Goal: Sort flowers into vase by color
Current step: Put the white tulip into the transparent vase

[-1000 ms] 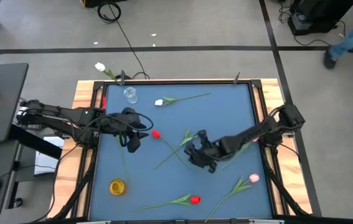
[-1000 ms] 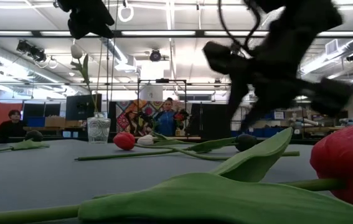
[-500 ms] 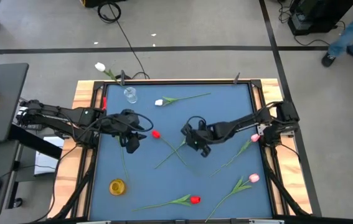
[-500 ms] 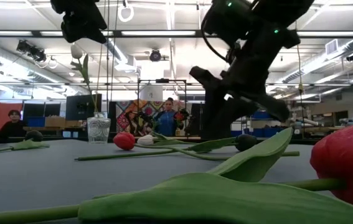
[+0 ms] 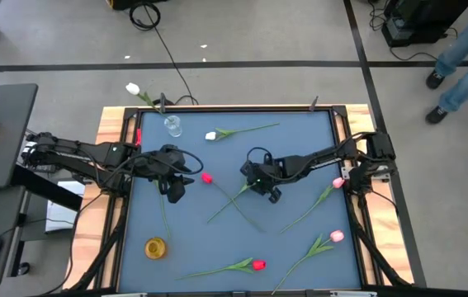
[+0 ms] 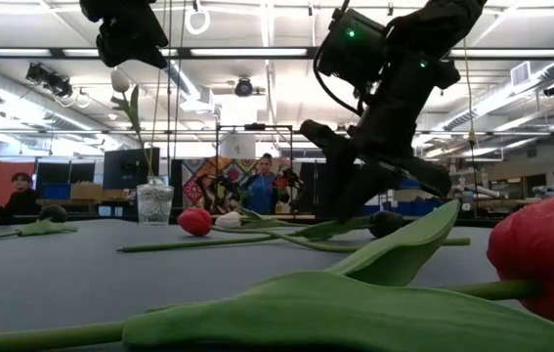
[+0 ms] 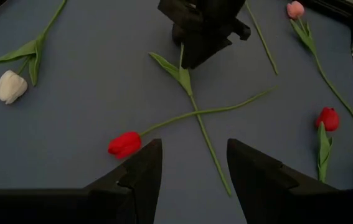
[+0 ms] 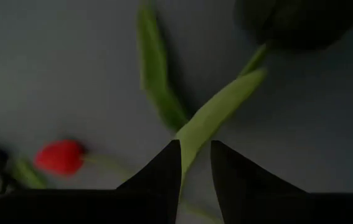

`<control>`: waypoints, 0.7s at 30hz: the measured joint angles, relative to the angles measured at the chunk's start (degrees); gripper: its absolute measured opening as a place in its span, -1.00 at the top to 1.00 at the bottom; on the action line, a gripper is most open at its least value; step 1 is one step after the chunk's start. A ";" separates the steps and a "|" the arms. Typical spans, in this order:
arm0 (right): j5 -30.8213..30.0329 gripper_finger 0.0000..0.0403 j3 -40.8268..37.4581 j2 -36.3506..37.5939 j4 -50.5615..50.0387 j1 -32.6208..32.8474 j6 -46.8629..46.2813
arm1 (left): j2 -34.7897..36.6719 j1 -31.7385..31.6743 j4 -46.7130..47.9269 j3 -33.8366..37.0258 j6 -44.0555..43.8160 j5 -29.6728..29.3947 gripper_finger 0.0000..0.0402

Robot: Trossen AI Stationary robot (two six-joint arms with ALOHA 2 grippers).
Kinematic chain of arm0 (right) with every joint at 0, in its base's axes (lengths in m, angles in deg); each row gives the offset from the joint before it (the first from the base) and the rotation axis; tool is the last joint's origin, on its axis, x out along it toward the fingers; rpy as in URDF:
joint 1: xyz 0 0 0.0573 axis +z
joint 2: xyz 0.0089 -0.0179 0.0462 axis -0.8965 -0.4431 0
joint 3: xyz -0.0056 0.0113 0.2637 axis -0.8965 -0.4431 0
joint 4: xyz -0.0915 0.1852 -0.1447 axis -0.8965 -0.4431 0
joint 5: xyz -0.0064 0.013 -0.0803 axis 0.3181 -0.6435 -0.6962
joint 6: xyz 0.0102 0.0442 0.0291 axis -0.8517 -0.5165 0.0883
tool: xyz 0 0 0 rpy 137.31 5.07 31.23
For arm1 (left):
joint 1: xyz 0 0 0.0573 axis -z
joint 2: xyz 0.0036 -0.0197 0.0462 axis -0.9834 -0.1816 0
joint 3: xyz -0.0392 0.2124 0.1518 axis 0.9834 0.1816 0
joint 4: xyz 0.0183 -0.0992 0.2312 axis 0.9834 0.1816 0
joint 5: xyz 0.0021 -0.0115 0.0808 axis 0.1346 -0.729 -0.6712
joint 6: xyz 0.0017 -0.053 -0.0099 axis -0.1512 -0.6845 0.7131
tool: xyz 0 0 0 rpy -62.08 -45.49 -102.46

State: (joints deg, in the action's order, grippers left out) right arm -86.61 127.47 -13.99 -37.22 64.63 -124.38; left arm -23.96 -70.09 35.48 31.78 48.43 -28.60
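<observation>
The right gripper [image 5: 260,177] sits low over the black tulip [image 8: 301,22], fingers slightly apart around its leaf (nothing gripped yet); next, move away toward the far side. Left gripper [image 7: 190,165] waits open.

On the table [image 5: 300,157], a glass vase [image 5: 172,125] stands at the far left corner with one tulip [image 5: 133,89] in it leaning out past the table's edge, and a second vase [image 5: 156,247] stands near the front left corner. Two tulips [image 5: 232,198] lie crossed over each other at mid-table, with the right gripper [image 5: 260,180] low over the head of one and the left gripper [image 5: 174,185] well to its left. Another tulip [image 5: 238,131] lies along the far edge just right of the glass vase, two [image 5: 324,241] lie toward the right side, and one [image 5: 234,266] lies along the front edge.
</observation>
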 joint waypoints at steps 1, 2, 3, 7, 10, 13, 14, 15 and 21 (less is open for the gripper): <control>0.60 0.52 0.00 0.00 2.11 0.04 1.88 | 0.00 0.00 0.00 0.00 -0.08 0.00 0.08; 0.99 0.52 0.00 -0.02 4.31 0.38 4.06 | 0.00 0.00 0.00 0.00 -0.24 0.00 0.08; 1.41 0.52 0.00 -0.02 6.29 0.84 5.82 | 0.00 0.00 0.00 0.00 -0.30 0.00 0.08; 1.87 0.52 0.00 -0.02 10.36 3.70 10.32 | -0.02 0.00 0.00 0.00 -0.87 0.00 0.08; -0.84 0.52 0.00 -0.02 10.42 4.42 13.15 | -0.02 0.00 0.00 0.00 -1.54 -0.36 0.08; -2.47 0.52 0.02 0.09 14.17 1.30 21.60 | -0.02 0.00 -0.03 0.00 -1.64 -1.24 0.08; -2.10 0.52 0.40 0.11 15.97 -0.23 26.13 | -0.02 0.00 -0.16 0.00 -1.96 -1.48 0.08; -0.71 0.52 1.39 0.11 17.38 -1.92 31.79 | 0.02 0.00 -0.36 0.00 -2.52 -1.58 0.08; 9.56 0.52 15.74 0.21 5.01 -11.27 68.84 | 4.04 0.00 -0.22 -1.92 -6.21 -3.64 0.08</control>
State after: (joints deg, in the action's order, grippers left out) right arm -77.05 143.20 -13.78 -32.22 53.36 -55.54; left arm -19.92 -70.09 35.26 29.86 42.23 -32.23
